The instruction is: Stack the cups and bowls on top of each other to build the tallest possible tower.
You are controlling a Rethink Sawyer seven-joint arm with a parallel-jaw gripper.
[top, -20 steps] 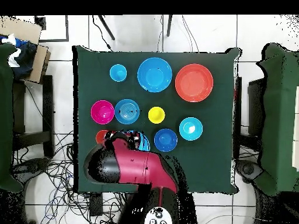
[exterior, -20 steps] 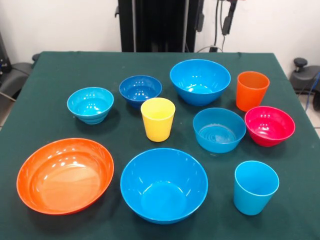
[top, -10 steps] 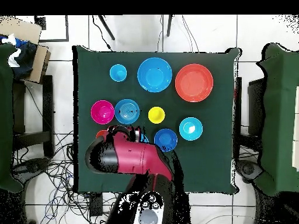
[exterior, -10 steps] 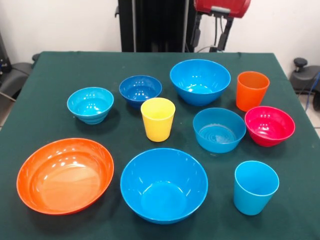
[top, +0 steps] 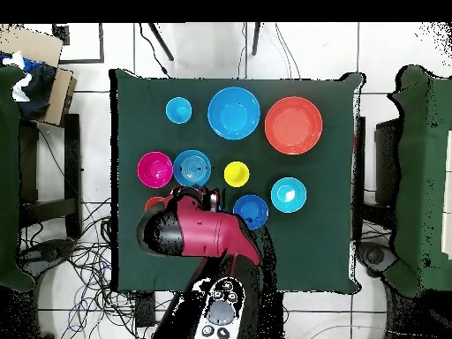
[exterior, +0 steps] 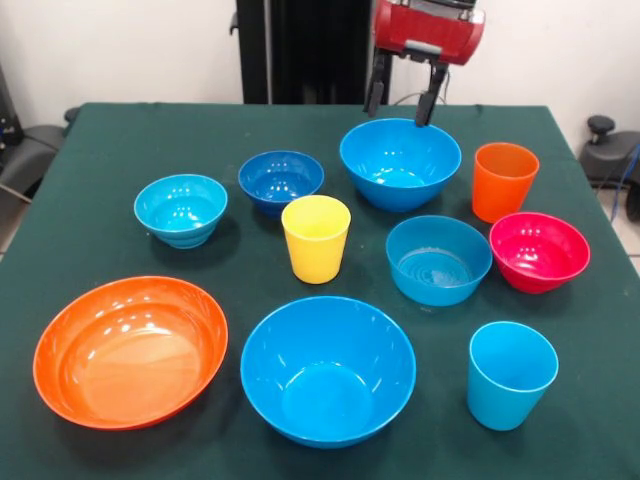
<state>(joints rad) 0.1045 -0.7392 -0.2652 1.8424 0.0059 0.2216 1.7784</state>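
A dark green tablecloth [exterior: 120, 150] covers the table; cables [top: 79, 256] trail over the tiled floor [top: 309, 48].

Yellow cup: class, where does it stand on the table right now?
In the front view the yellow cup stands upright near the table's middle, just in front of the small dark blue bowl and left of the medium light blue bowl.

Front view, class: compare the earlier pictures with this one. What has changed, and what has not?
The pincer has come down into the picture from above: only its fingertips at first, then its red housing too, now both fingers hang, spread apart, above the far large blue bowl. It holds nothing. All cups and bowls, such as the yellow cup, stayed where they were, unstacked.
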